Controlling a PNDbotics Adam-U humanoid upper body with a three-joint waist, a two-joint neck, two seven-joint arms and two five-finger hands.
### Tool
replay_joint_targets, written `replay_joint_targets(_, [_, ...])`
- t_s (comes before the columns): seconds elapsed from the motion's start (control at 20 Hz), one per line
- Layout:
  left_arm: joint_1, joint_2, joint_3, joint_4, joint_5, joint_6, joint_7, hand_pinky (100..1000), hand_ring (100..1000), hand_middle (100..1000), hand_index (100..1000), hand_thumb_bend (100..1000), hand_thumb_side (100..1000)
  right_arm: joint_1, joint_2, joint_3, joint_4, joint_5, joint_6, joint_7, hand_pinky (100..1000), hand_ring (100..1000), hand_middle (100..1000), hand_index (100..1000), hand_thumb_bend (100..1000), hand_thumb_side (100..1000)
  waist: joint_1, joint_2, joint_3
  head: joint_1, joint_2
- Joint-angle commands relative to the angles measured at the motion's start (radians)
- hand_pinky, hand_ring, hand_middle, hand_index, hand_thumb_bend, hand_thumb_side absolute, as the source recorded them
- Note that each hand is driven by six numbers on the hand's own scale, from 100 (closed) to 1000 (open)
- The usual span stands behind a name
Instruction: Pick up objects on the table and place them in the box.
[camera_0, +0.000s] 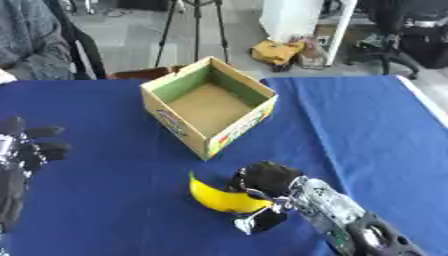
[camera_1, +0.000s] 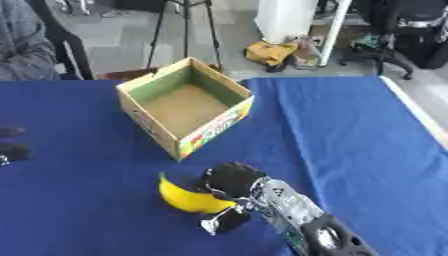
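Now a blue cloth (camera_0: 114, 200) is seen spread across the table, with grey floor and a tripod (camera_0: 194, 25) behind. Only part of the left hand (camera_0: 24, 150) is shown at the left edge, fingers relaxed. A curved yellow banana (camera_0: 220, 198) is clasped by the right hand (camera_0: 262, 186), fingers curled round it, just before the open cardboard box (camera_0: 208, 107).

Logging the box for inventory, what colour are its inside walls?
Green inside walls on the cardboard box, with a brown floor; clearest in the left eye view.
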Motion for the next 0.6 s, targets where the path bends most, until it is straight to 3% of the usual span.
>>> replay_joint_targets(0.05, [-0.007,0.012,0.001,-0.012,0.004,-0.001,-0.002,704,647,714,695,281,1000,-0.008,-0.022,-0.012,-0.014,0.012,0.007,-0.012,530,410,436,570,100,548,0.005,-0.010,-0.002,-0.004,-0.001])
replay_joint_targets(0.6, [-0.003,0.014,0.004,-0.011,0.003,-0.002,0.001,705,645,714,695,281,1000,-0.049,-0.096,-0.068,-0.152,-0.056,0.063,-0.020,530,393,415,553,100,494,0.002,-0.011,-0.008,0.000,-0.003])
